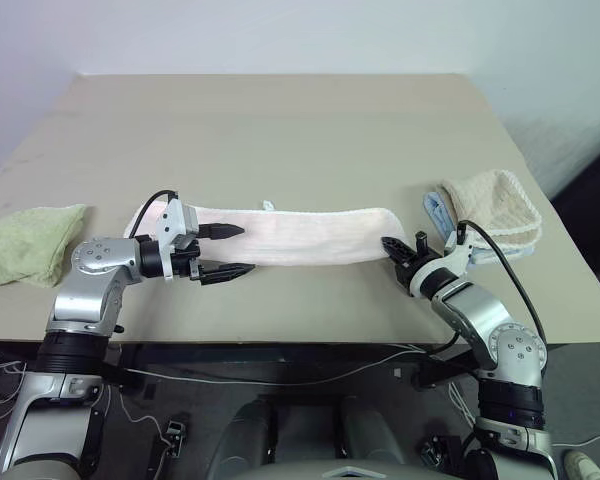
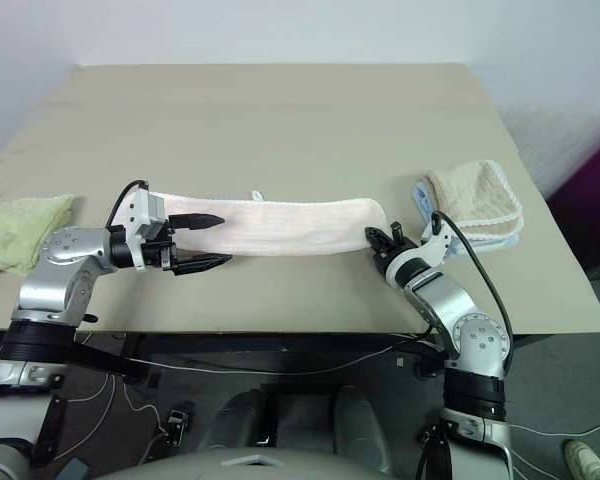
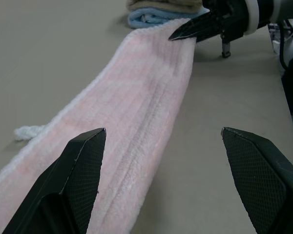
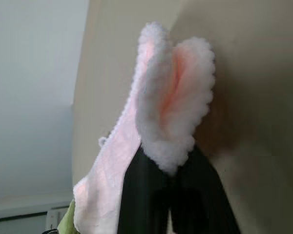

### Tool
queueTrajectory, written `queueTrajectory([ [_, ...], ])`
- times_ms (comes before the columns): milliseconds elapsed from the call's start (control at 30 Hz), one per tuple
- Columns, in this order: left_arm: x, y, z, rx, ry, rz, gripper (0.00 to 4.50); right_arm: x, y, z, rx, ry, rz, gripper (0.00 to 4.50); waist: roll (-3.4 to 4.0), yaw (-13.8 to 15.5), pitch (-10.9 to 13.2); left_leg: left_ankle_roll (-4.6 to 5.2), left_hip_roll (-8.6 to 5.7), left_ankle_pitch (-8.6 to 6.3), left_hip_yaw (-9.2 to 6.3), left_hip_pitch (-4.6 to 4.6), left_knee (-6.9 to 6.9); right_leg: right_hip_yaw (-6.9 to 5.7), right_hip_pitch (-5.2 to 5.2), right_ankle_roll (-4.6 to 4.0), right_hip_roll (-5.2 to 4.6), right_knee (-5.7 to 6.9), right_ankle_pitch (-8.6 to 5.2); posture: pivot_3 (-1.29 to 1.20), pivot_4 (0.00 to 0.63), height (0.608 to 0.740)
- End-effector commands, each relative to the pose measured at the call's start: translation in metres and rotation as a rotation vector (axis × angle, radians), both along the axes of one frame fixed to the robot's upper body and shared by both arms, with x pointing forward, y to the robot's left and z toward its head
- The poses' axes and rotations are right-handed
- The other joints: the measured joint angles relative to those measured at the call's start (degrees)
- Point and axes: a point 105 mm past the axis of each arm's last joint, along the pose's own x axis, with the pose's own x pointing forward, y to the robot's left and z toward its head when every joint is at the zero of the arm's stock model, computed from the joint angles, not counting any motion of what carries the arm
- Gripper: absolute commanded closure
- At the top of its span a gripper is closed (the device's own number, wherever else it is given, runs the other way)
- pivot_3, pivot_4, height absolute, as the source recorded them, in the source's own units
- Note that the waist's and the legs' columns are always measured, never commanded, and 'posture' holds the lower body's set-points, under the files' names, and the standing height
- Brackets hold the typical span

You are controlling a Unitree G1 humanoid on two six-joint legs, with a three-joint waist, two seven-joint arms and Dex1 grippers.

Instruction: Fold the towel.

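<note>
Left eye view shows a pink towel [image 1: 300, 236] folded into a long narrow strip and lying across the tan table [image 1: 280, 130], running from the robot's left side to its right, near the front edge. The left gripper [image 1: 227, 251] sits at the towel's left end with its 2 black fingers spread wide apart and pointing along the strip toward the right; one finger lies over the towel's end and the other hangs just off its near edge above bare table — nothing is held between them. In the left wrist view the same 2 fingers [image 3: 68, 185] stand well apart, the pink strip stretching away between and beside them to the far end, where the other arm's black fingertips meet the cloth. The right gripper [image 1: 398, 250] is at the towel's right end with its fingers pinched together on the cloth; the right wrist view shows the towel's fluffy end [image 4: 173, 102] bunched up and clamped between the 2 closed fingers [image 4: 141, 195]. A folded beige towel [image 1: 495, 208] rests on a blue cloth [image 1: 437, 211] just beyond the right gripper (near the table's right edge), and a crumpled green towel [image 1: 25, 243] lies at the left edge, well apart from the pink strip.
</note>
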Motion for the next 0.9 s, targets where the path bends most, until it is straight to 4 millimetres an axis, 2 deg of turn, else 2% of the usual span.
queueTrajectory([
  [33,0.0,-0.002,0.006,0.003,-0.028,-0.012,0.54,-0.007,-0.034,0.009,-0.039,-0.027,-0.113,4.45,0.0,0.47,0.0,0.0,0.0,0.0,0.0,-0.01,-0.01,0.0,-0.01,0.0,0.0,-0.03,0.0,0.0,0.15,0.74],
  [300,0.002,-0.002,0.001,0.007,-0.025,-0.005,0.54,-0.017,-0.067,0.05,-0.252,-0.156,-0.097,4.45,0.06,0.92,0.04,0.01,-0.04,-0.01,0.01,-0.09,-0.01,0.0,-0.07,0.0,-0.03,-0.07,0.0,0.0,0.15,0.74],
  [400,0.003,-0.003,0.0,0.006,-0.027,-0.004,0.54,-0.019,-0.065,0.062,-0.387,-0.201,-0.024,4.45,0.06,0.75,0.04,0.01,0.0,-0.01,0.02,-0.1,-0.03,0.0,-0.07,0.0,0.0,-0.08,0.0,0.0,0.15,0.74],
  [533,0.003,-0.005,-0.002,0.006,-0.025,-0.004,0.54,-0.014,-0.023,0.086,-0.666,-0.346,0.21,4.45,0.09,0.36,0.06,0.01,0.02,0.0,0.04,-0.09,-0.03,0.01,-0.09,0.0,0.03,-0.07,0.0,0.0,0.15,0.74],
  [600,0.003,-0.006,-0.002,0.002,-0.028,-0.003,0.54,-0.014,0.008,0.089,-0.805,-0.416,0.372,4.45,0.1,0.17,0.06,0.01,0.04,0.0,0.04,-0.09,-0.03,0.01,-0.12,0.0,0.04,-0.06,0.0,0.0,0.15,0.74],
  [633,0.004,-0.007,-0.002,0.0,-0.03,-0.003,0.54,-0.015,0.016,0.088,-0.845,-0.435,0.419,4.45,0.09,0.13,0.06,0.01,0.04,0.0,0.02,-0.1,-0.04,-0.01,-0.12,0.0,0.04,-0.08,0.0,0.0,0.15,0.74],
  [733,0.005,-0.009,-0.001,-0.006,-0.035,0.001,0.54,-0.008,0.042,0.082,-0.921,-0.478,0.525,4.45,0.07,0.3,0.06,0.01,0.05,0.0,-0.04,-0.15,-0.04,-0.07,-0.1,0.0,0.03,-0.16,0.0,0.0,0.15,0.74],
  [833,0.004,-0.01,-0.001,-0.013,-0.039,0.005,0.54,-0.003,0.076,0.061,-1.035,-0.519,0.683,4.45,0.07,0.75,0.06,0.01,0.01,0.0,-0.02,-0.17,0.0,-0.06,-0.13,0.0,-0.01,-0.15,0.0,0.0,0.15,0.74],
  [900,0.004,-0.011,-0.001,-0.019,-0.043,0.012,0.54,0.001,0.089,0.047,-1.042,-0.514,0.726,4.45,0.07,0.8,0.06,0.01,0.01,0.0,-0.04,-0.17,-0.02,-0.07,-0.15,0.0,0.0,-0.15,0.0,0.0,0.15,0.74],
])
